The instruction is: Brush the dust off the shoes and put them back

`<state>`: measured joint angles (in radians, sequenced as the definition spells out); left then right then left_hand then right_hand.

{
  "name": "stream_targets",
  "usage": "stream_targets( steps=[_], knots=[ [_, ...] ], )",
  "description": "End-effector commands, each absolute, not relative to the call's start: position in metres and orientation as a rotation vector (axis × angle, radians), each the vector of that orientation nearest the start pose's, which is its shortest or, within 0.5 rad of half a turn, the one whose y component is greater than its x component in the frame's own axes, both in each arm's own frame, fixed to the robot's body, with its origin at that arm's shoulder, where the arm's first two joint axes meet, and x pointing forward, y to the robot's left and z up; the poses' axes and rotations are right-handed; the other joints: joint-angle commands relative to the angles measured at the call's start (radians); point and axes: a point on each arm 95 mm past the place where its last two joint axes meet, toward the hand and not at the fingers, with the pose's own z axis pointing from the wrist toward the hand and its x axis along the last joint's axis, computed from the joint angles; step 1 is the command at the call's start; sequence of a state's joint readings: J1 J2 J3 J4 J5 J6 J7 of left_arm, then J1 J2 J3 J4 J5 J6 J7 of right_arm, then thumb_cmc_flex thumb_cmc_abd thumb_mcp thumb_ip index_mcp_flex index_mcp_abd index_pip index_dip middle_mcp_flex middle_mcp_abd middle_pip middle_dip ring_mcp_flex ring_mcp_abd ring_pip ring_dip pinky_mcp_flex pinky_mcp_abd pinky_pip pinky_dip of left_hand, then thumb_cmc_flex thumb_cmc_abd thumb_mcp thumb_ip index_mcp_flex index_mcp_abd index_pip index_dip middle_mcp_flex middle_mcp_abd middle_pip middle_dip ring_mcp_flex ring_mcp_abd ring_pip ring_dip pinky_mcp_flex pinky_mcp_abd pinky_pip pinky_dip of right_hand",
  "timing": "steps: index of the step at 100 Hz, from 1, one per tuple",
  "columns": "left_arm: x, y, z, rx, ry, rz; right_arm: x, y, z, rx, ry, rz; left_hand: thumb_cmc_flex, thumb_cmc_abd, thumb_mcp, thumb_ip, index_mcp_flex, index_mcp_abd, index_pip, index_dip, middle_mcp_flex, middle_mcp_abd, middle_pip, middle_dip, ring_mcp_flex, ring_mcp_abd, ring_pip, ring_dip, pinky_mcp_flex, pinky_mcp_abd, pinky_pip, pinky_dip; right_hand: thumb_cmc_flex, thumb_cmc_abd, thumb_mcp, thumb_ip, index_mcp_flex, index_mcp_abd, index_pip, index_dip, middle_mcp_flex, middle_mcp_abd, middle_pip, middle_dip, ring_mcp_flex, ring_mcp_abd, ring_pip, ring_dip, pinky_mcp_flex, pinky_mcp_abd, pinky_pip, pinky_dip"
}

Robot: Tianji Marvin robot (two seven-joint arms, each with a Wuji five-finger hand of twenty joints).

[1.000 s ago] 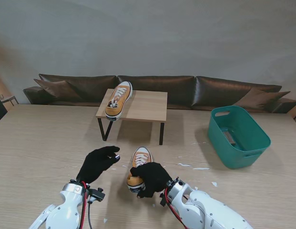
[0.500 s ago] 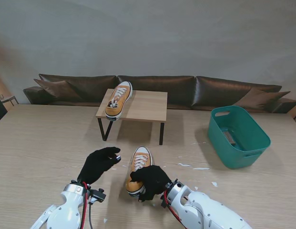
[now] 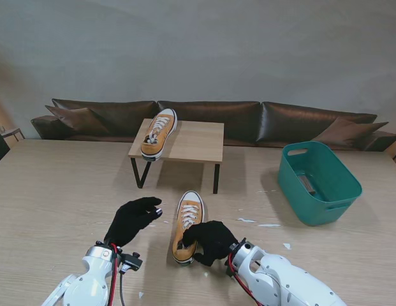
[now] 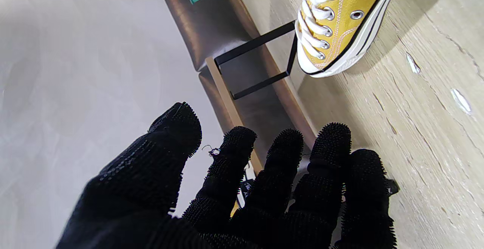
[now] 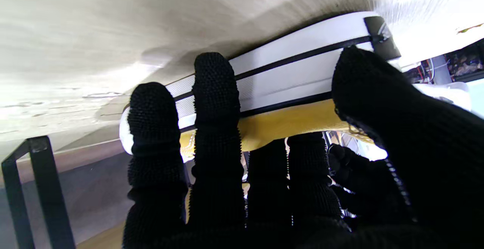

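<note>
The near shoe [image 3: 187, 224] is mustard yellow with white laces, silver eyelets, a white toe cap and a white sole edged by thin black stripes. The far shoe [image 3: 158, 132] shows the same yellow and white, plus a dark patch on its side. Both hands, the left hand [image 3: 132, 218] and the right hand [image 3: 210, 239], wear black knitted gloves with a nubbly texture; the arms are white with red cables. The basket [image 3: 325, 203] is teal green. The small table [image 3: 198, 143] has a pale wood top and black legs. The big table [image 3: 51, 191] is light wood grain with white flecks. The sofa [image 3: 293, 121] is dark brown.
</note>
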<state>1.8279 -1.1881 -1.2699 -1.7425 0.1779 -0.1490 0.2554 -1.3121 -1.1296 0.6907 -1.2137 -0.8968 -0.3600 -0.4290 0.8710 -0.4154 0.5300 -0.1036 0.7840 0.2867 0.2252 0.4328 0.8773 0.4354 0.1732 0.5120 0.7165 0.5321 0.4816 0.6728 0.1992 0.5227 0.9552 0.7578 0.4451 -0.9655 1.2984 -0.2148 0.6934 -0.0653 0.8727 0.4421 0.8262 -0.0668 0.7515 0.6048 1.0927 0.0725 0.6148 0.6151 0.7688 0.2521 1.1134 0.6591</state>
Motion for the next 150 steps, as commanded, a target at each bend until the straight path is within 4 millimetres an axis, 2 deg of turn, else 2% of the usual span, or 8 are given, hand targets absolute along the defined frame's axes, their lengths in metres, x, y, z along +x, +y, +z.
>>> stream_targets(
  steps=[1,19,39,57,69,81,118,150],
  knots=[
    [0.328,-0.016,-0.338,-1.957,0.649,-2.13,0.372,0.105,-0.405,0.936,1.79,2.017,-0.01,0.038,-0.028,0.032,0.015,-0.003,-0.009,0.005,-0.023,0.006,-0.009,-0.002,-0.04,0.033,-0.01,0.003,-0.022,-0.009,-0.013,0.02,-0.047,0.016,0.035,0.026,-0.052,0.007,-0.056,0.004,-0.066,0.104,-0.034,-0.032,-0.04,0.008,-0.02,-0.022,-0.248,0.016,-0.054,-0.039],
    [0.327,-0.016,-0.338,-1.957,0.657,-2.124,0.374,0.106,-0.384,0.891,1.781,2.055,-0.014,0.038,-0.036,0.031,0.011,-0.01,-0.01,0.004,-0.032,-0.003,-0.012,-0.004,-0.067,0.033,-0.029,-0.003,-0.05,-0.018,-0.049,0.013,-0.14,0.024,-0.013,0.02,-0.117,-0.018,-0.127,-0.03,-0.142,0.122,-0.074,-0.066,-0.114,0.023,-0.059,-0.051,-0.302,0.005,-0.091,-0.068],
    [0.327,-0.013,-0.338,-1.955,0.692,-2.113,0.375,0.108,-0.368,0.945,1.77,2.038,-0.017,0.044,-0.059,0.031,0.007,-0.023,-0.011,0.004,-0.051,-0.024,-0.019,-0.015,-0.118,0.019,-0.1,-0.039,-0.08,-0.039,-0.155,-0.002,-0.22,0.104,-0.113,0.024,-0.156,-0.024,-0.163,-0.051,-0.214,0.141,-0.067,-0.071,-0.187,0.057,-0.066,-0.065,-0.347,0.024,-0.105,-0.064],
    [0.327,-0.013,-0.338,-1.958,0.695,-2.118,0.368,0.107,-0.36,0.982,1.802,1.938,-0.016,0.048,-0.084,0.032,0.003,-0.036,-0.011,0.004,-0.077,-0.04,-0.033,-0.046,-0.156,0.006,-0.17,-0.085,-0.091,-0.052,-0.282,-0.015,-0.289,0.248,-0.269,0.051,-0.119,-0.053,-0.196,-0.003,-0.258,0.143,0.055,0.058,-0.206,0.064,0.102,0.016,-0.339,0.034,-0.039,0.033],
    [0.327,-0.012,-0.338,-1.954,0.69,-2.124,0.361,0.107,-0.36,0.997,1.811,1.877,-0.015,0.049,-0.086,0.032,0.003,-0.035,-0.011,0.004,-0.078,-0.041,-0.035,-0.052,-0.152,0.006,-0.175,-0.088,-0.084,-0.049,-0.301,-0.011,-0.302,0.281,-0.326,0.059,-0.088,-0.069,-0.226,0.019,-0.243,0.118,0.137,0.157,-0.189,0.046,0.263,0.092,-0.32,0.021,0.042,0.108],
    [0.327,-0.012,-0.338,-1.96,0.695,-2.123,0.354,0.109,-0.361,0.994,1.838,1.812,-0.016,0.052,-0.09,0.032,0.002,-0.036,-0.011,0.004,-0.083,-0.04,-0.034,-0.056,-0.149,0.008,-0.177,-0.088,-0.08,-0.047,-0.318,-0.002,-0.307,0.284,-0.347,0.062,-0.071,-0.082,-0.245,0.039,-0.223,0.098,0.176,0.23,-0.167,0.021,0.373,0.141,-0.301,0.004,0.107,0.161],
    [0.327,-0.011,-0.338,-1.959,0.69,-2.126,0.341,0.119,-0.375,1.04,1.861,1.667,-0.012,0.054,-0.095,0.034,0.005,-0.035,-0.01,0.005,-0.085,-0.033,-0.032,-0.059,-0.142,0.013,-0.17,-0.082,-0.071,-0.043,-0.345,0.023,-0.296,0.255,-0.331,0.06,-0.031,-0.078,-0.236,0.068,-0.206,0.095,0.209,0.285,-0.137,-0.003,0.454,0.171,-0.282,-0.005,0.151,0.186],
    [0.325,-0.011,-0.338,-1.959,0.68,-2.126,0.332,0.132,-0.396,0.99,1.825,1.576,-0.012,0.054,-0.096,0.034,0.01,-0.031,-0.008,0.006,-0.084,-0.026,-0.03,-0.056,-0.139,0.01,-0.16,-0.076,-0.066,-0.043,-0.361,0.04,-0.273,0.138,-0.201,0.04,0.083,-0.051,-0.101,0.17,-0.167,0.096,0.257,0.326,-0.083,-0.048,0.545,0.185,-0.234,-0.011,0.206,0.186]
  ],
)
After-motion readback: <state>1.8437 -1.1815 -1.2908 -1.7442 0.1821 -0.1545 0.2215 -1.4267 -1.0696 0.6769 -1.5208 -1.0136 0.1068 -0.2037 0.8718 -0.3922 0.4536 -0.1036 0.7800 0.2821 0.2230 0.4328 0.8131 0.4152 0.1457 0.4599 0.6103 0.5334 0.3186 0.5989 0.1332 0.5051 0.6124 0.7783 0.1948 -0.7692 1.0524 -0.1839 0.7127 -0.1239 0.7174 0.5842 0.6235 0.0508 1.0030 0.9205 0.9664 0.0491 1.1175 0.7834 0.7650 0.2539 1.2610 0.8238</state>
